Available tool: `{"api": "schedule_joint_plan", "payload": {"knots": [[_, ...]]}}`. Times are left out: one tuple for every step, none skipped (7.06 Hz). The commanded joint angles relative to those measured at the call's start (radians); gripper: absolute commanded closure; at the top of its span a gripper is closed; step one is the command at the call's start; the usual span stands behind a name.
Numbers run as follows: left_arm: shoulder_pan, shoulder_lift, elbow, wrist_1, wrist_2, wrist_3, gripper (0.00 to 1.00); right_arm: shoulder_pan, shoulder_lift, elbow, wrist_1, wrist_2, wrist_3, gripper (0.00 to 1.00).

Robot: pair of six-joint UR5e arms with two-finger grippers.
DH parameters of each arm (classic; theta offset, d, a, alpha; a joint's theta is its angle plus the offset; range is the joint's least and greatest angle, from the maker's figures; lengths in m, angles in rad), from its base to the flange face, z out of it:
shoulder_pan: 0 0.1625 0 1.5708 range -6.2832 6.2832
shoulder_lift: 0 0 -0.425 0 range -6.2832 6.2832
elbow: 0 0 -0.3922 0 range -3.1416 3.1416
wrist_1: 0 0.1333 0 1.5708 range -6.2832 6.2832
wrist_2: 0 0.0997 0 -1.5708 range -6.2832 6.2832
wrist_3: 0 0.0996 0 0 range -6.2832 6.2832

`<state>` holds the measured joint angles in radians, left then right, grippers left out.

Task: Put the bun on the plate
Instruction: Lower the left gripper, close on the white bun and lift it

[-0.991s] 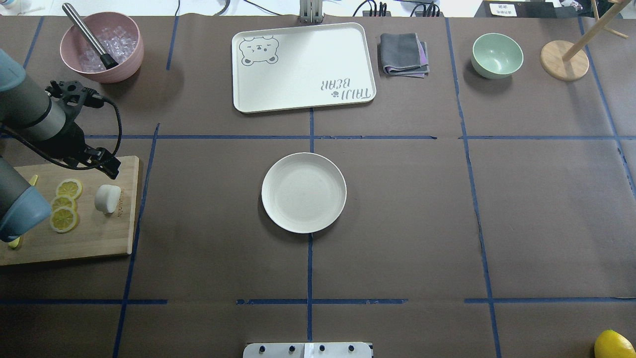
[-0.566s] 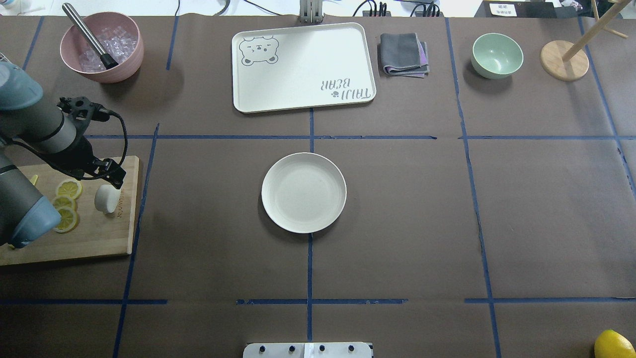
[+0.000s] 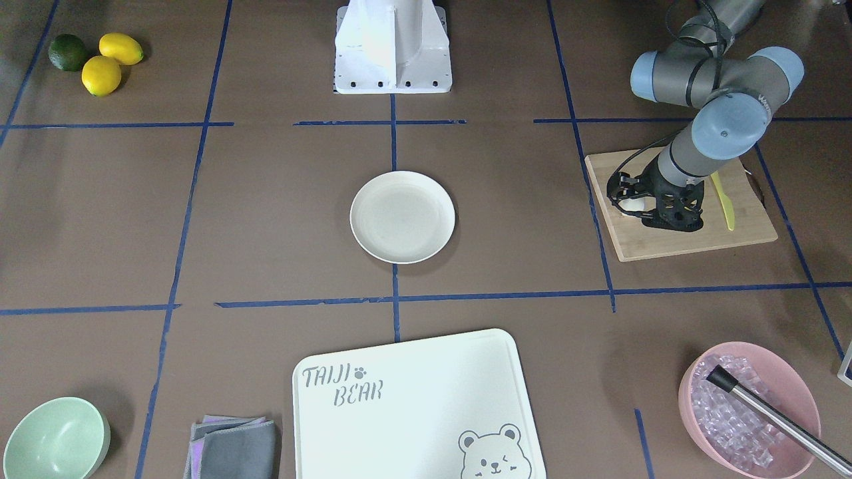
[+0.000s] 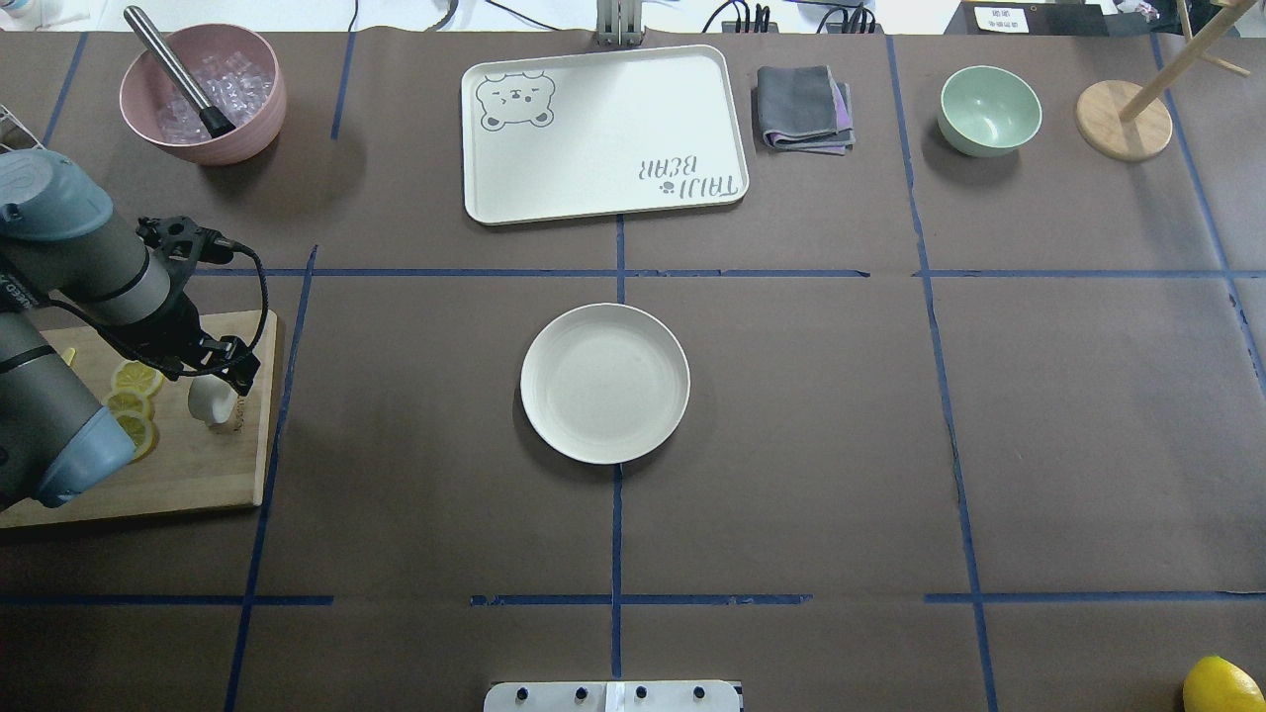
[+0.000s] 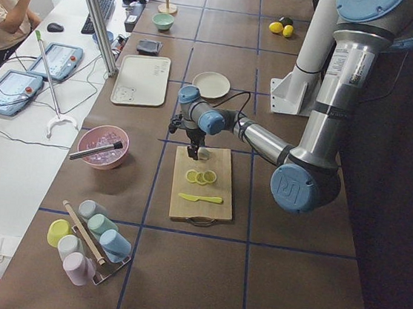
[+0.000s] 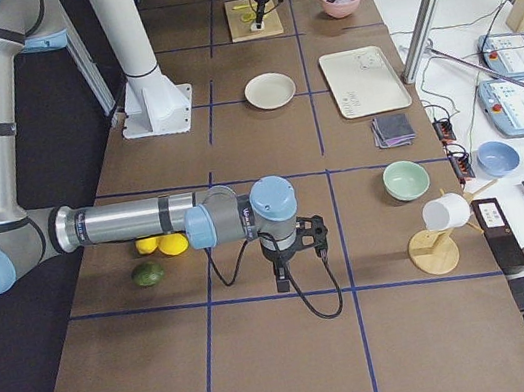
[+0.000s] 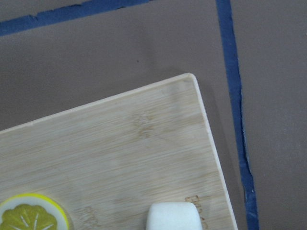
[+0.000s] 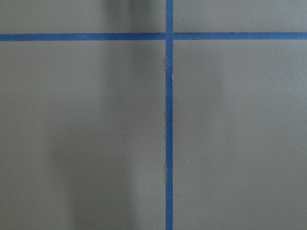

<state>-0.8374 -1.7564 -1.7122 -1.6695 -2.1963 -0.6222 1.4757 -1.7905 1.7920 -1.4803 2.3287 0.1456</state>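
While the bun (image 4: 210, 402) is sitting on the wooden board (image 4: 198, 475), the left fingers (image 4: 240, 374) are hovering just above its far edge; can't tell if they're apart or together. Lemon slices (image 4: 132, 378) are lying near the fingers, on the arm's side. The plate (image 4: 604, 383) is lying well apart, to their right. The right fingers (image 6: 282, 280) are hanging over the brown surface (image 4: 791, 445); their spread can't be told.

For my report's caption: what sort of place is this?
Probably a robotics lab staged as a kitchen: blue tape grids the table, control tablets lie on a side desk, lemon slices sit on a cutting board.
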Motion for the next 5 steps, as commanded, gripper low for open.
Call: {"api": "schedule_joint_plan", "payload": {"knots": [[0.007, 0.0, 0.003, 0.008, -0.002, 0.001, 0.14, 0.0, 0.002, 0.0, 0.0, -0.002, 0.0, 0.0], [0.008, 0.002, 0.003, 0.01, -0.002, 0.001, 0.14, 0.0, 0.003, 0.0, 0.0, -0.003, 0.0, 0.0], [0.009, 0.002, 0.005, 0.011, -0.002, 0.001, 0.14, 0.0, 0.002, 0.0, 0.0, -0.002, 0.0, 0.0], [0.009, 0.002, 0.005, 0.013, -0.002, 0.001, 0.19, 0.0, 0.003, 0.0, 0.0, -0.002, 0.0, 0.0], [0.009, 0.002, 0.003, 0.014, -0.003, 0.001, 0.33, 0.0, 0.003, -0.002, 0.0, -0.003, 0.0, 0.0]]}}
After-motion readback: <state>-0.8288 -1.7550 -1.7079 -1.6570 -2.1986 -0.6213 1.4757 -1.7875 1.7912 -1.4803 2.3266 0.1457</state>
